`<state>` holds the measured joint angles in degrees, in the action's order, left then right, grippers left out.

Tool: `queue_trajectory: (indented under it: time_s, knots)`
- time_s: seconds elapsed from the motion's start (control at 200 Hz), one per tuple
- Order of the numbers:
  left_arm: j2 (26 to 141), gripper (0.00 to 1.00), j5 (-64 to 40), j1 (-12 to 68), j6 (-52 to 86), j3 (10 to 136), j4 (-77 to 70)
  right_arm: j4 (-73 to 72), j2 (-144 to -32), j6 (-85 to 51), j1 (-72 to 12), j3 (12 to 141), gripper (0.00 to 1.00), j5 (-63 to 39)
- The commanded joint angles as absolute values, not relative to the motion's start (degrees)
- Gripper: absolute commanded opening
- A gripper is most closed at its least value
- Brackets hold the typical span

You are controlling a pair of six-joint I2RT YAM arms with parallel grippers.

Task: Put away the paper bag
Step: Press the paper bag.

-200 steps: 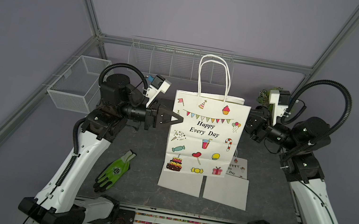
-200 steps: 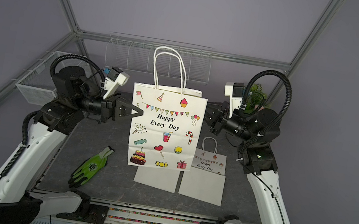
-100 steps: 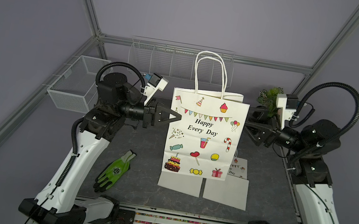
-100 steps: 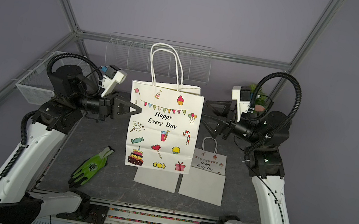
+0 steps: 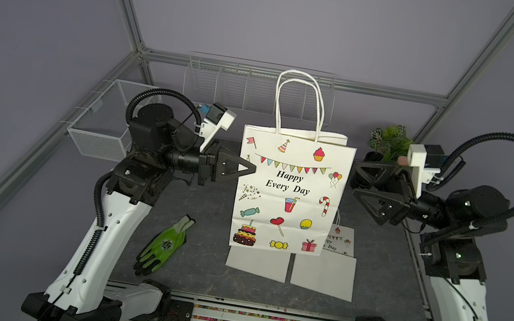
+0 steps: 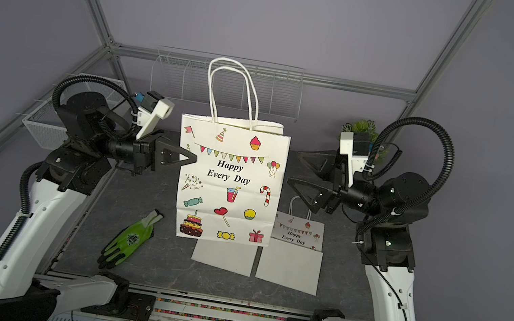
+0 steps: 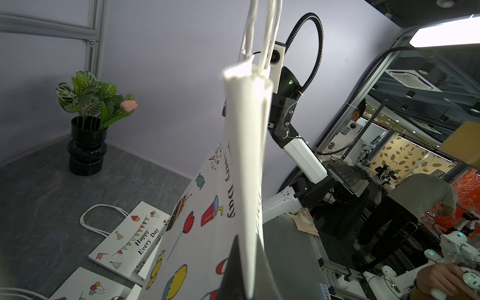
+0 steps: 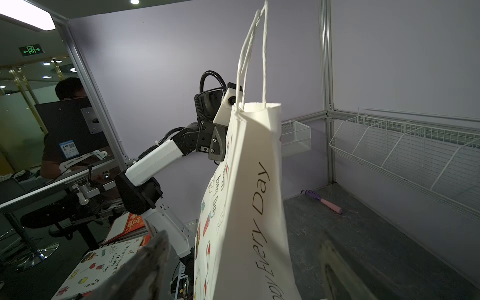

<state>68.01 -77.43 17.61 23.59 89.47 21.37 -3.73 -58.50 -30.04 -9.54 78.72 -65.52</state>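
The paper bag (image 5: 291, 192) stands upright over the middle of the tabletop (image 5: 205, 202), handles up. It stays there because the left end effector (image 5: 251, 169) is clamped shut on its upper left edge. The right end effector (image 5: 356, 180) sits just right of the bag, jaws spread wide and holding nothing. I judge it is lined up to steady that edge before the bag goes to the wire rack (image 5: 246, 90) at the far side.

Flat bags (image 5: 323, 275) lie near, below and right of the held one, and a green glove (image 5: 164, 245) lies near left.

Both top views show the printed face but not the bag's thickness. The left wrist view shows the bag edge-on, pressed nearly flat beside a dark finger (image 7: 233, 259). The right wrist view shows a pink-handled tool (image 8: 326, 202) on the far tabletop, which the left arm hides from above. No view settles whether the bag's bottom touches down.
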Motion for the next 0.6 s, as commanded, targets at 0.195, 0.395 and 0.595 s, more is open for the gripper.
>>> queue_trajectory:
  time_s: [0.195, 0.395, 0.595]
  knots:
    - [67.7, 0.00, -80.0, 20.6, 23.6, 91.1, 19.9, -1.6, -64.0, -25.3, -17.8, 82.0, 0.89, -65.8]
    - [68.3, 0.00, -80.3, 21.0, 23.5, 91.0, 19.9, -2.7, -65.3, -25.2, -20.1, 82.4, 0.89, -67.5]
    - [69.1, 0.00, -77.9, 21.0, 23.8, 92.7, 19.9, 2.9, -64.9, -19.6, -22.5, 83.1, 0.97, -68.8]
